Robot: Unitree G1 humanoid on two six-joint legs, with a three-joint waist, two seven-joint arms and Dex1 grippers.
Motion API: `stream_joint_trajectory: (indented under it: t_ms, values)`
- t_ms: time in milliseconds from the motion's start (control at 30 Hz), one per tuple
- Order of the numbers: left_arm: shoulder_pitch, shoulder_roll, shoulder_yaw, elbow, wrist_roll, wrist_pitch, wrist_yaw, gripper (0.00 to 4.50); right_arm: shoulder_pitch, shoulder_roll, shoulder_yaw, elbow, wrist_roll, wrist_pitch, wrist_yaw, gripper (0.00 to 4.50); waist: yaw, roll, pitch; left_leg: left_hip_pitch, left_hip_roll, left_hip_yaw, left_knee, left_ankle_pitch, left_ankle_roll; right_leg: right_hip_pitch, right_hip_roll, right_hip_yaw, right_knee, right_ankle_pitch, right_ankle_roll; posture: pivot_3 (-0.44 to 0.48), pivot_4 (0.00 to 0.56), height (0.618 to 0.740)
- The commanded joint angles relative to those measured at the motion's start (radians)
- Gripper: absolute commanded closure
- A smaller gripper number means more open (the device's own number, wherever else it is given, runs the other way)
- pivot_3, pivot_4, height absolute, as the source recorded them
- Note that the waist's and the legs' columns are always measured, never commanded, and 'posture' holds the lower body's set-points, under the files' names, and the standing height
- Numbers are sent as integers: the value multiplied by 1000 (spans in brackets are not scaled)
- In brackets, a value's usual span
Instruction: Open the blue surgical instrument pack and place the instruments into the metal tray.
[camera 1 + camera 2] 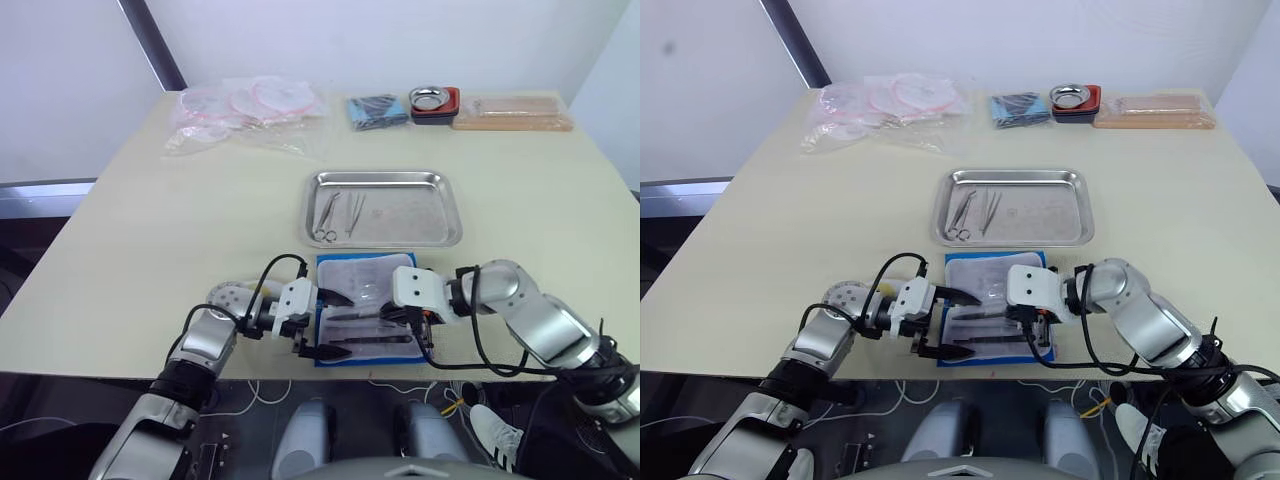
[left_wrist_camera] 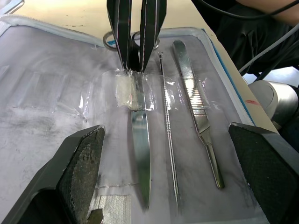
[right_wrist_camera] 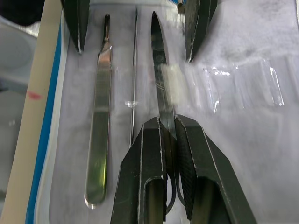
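- Our right gripper (image 3: pixel 169 135) is pinched onto the scissors (image 2: pixel 138 154) lying in the opened blue surgical instrument pack (image 1: pixel 345 270).
- Our left gripper (image 1: pixel 322 324) spreads wide over the pack, holding nothing.
- The pack lies just in front of the metal tray (image 1: pixel 440 232), which holds two instruments (image 1: pixel 340 215).

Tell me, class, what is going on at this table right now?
The pack lies open at the table's near edge. The right gripper is shut on the scissors in its lining, beside a probe and a scalpel handle. The left gripper is open over the pack. Two instruments lie in the tray.
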Motion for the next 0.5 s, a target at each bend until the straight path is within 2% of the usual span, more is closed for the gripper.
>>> stream_joint_trajectory:
  t_ms: [33,267,500]
  values:
    - [47,16,-54,132,97,45,32,0,-34,-32,-37,-63,0,11,13,4410,0,0,0,0,0,0,0,0,0,0,0,0,0,0,0,0,150,740]
    - [55,12,-56,130,94,41,31,0,-35,-116,-59,-102,8,21,43,4410,0,1,0,-3,0,-1,-1,0,0,-2,-1,-2,-1,0,0,0,150,740]
    - [58,15,-59,134,101,48,38,0,-2,-205,-137,-163,68,67,69,4410,2,1,0,-9,-1,-3,-1,0,0,-6,-4,-10,-1,0,0,0,150,740]
